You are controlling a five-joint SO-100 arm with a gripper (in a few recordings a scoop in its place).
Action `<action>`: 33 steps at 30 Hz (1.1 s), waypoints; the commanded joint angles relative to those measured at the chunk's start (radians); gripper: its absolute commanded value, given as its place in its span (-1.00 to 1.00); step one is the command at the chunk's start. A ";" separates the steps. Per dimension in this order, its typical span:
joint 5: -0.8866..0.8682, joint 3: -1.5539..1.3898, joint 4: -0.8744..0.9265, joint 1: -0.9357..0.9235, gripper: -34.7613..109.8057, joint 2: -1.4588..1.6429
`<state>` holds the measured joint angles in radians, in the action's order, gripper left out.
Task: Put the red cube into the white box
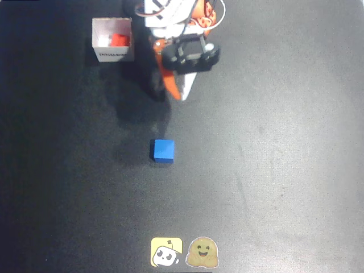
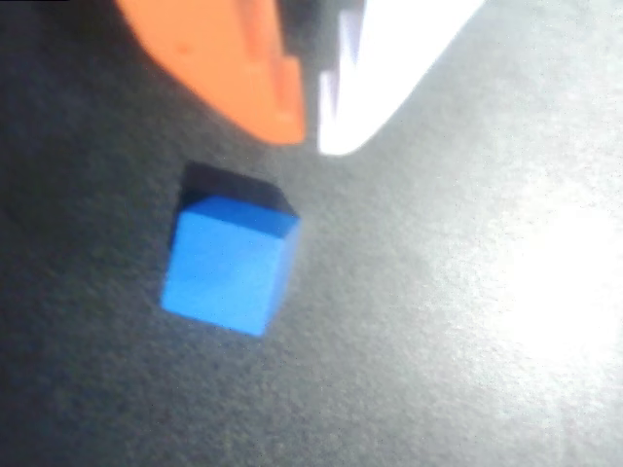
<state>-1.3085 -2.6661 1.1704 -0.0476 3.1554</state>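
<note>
gripper (image 1: 177, 94): You have the two fingers almost pressed together, one orange and one white, with just a thin gap. They hold nothing. In the wrist view the tips (image 2: 310, 131) point down at the dark table (image 1: 273, 170).

blue cube (image 2: 232, 263): This one is closest to your gripper. It sits on the table just past the tips in the wrist view, not touching them. It is not the one you need, so leave it alone.

red cube (image 1: 119, 40): It already sits inside the white box, up and to the left of your gripper in the overhead view. It looks like the job is done.

how the red cube will handle: It looks small, hard and light, with flat dull sides. I think it will not squash or break, and it should not slip much. If you ever pick it up again, pinch two flat sides that face each other, near the middle. The box walls stand close around it, so your fingers have little room.

white box (image 1: 112, 54): It is to the left of your gripper in the overhead view, apart from it, with its top open. It looks like thin card, so I think a bump will push it.
</note>
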 commanded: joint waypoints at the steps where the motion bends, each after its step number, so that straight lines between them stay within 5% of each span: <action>1: 0.005 -0.029 -0.005 0.012 -0.52 0.041; 11: -0.120 -0.288 -0.288 0.021 -0.52 0.025; 24: -0.189 -0.288 0.166 0.011 -0.52 0.041; 33: -0.189 -0.288 0.166 0.014 -0.52 0.041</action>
<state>-1.4895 -2.9590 1.3315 -0.0276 3.1922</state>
